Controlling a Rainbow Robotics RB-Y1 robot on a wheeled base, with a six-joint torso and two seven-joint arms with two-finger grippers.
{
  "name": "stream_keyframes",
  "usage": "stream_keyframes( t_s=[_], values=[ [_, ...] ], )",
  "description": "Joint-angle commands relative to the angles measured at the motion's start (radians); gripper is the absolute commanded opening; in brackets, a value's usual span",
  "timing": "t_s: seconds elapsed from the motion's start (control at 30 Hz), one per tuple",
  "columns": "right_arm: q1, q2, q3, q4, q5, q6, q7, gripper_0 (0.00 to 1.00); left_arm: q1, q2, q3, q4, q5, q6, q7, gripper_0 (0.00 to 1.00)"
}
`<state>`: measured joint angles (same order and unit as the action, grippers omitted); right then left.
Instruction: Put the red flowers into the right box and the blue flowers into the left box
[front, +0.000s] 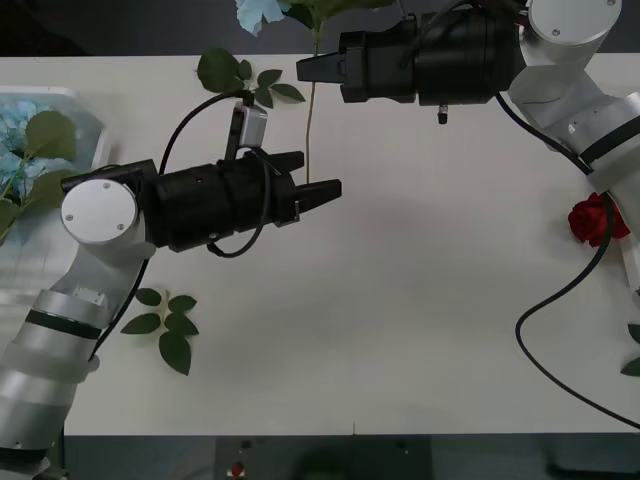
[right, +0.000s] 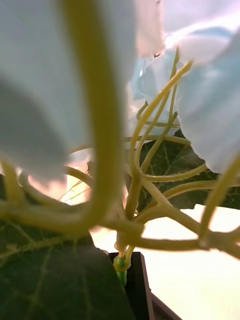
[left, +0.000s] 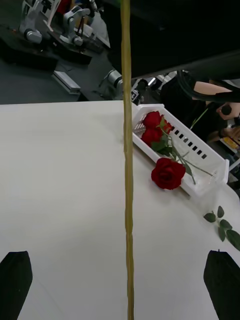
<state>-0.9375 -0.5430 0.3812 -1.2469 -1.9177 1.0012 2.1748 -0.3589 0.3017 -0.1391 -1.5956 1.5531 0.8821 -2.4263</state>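
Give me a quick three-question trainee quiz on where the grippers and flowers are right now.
1. True or false: the left gripper is shut on the stem.
2. The right gripper holds: A a red rose, B the blue flower, C nothing.
3. How many red roses lie in or against the right box?
Key: 1 false, its fingers stand open around the stem; 2 B; 3 three.

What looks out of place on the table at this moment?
One red rose lies with its head out over the right box's rim rather than inside. A bloomless leaf sprig also lies loose near the left arm.
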Motion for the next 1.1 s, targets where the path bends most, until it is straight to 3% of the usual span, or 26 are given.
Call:
stream_keyframes(
  t_s=[0.03,0.13,0.23,0.3,0.37,0.87,0.9,0.97,1.03,1.07,1.1],
  values=[
    [-0.010,0.005,0.005,-0.031,-0.011,0.000,0.048,0.00,-0.058,-0.027,0.023,0.000,-0.001,-0.009,-0.017,0.99],
    [-0.010,0.005,0.005,-0.031,-0.011,-0.001,0.048,0.00,-0.077,-0.035,0.023,0.023,0.001,-0.009,-0.017,0.89],
    [-0.012,0.005,0.005,-0.031,-0.011,-0.007,0.049,0.00,-0.083,-0.039,0.023,0.036,-0.001,-0.018,-0.019,0.52],
    [-0.010,0.005,0.005,-0.031,-0.011,-0.010,0.049,0.00,-0.081,-0.039,0.023,0.040,0.001,-0.018,-0.020,0.10],
    [-0.010,0.005,0.005,-0.031,-0.011,-0.010,0.049,0.00,-0.081,-0.039,0.023,0.040,0.001,-0.018,-0.019,0.00],
    [-0.012,0.000,0.005,-0.031,-0.011,-0.026,0.051,0.00,-0.081,-0.026,0.024,0.049,0.013,-0.022,-0.017,0.00],
    [-0.010,-0.005,0.005,-0.031,-0.011,-0.026,0.049,0.09,-0.081,-0.024,0.024,0.049,0.015,-0.025,-0.017,0.00],
    [-0.010,-0.014,0.010,-0.031,-0.011,-0.026,0.046,0.38,-0.081,-0.019,0.024,0.049,0.021,-0.026,-0.017,0.00],
    [-0.010,-0.028,0.013,-0.031,-0.011,-0.029,0.048,0.43,-0.081,-0.016,0.024,0.049,0.024,-0.026,-0.017,0.00],
    [-0.010,-0.034,0.013,-0.031,-0.011,-0.029,0.049,0.58,-0.081,-0.015,0.024,0.049,0.028,-0.026,-0.017,0.00],
    [-0.012,-0.043,0.013,-0.031,-0.011,-0.032,0.051,0.58,-0.081,-0.012,0.024,0.049,0.033,-0.028,-0.016,0.00]
  ],
)
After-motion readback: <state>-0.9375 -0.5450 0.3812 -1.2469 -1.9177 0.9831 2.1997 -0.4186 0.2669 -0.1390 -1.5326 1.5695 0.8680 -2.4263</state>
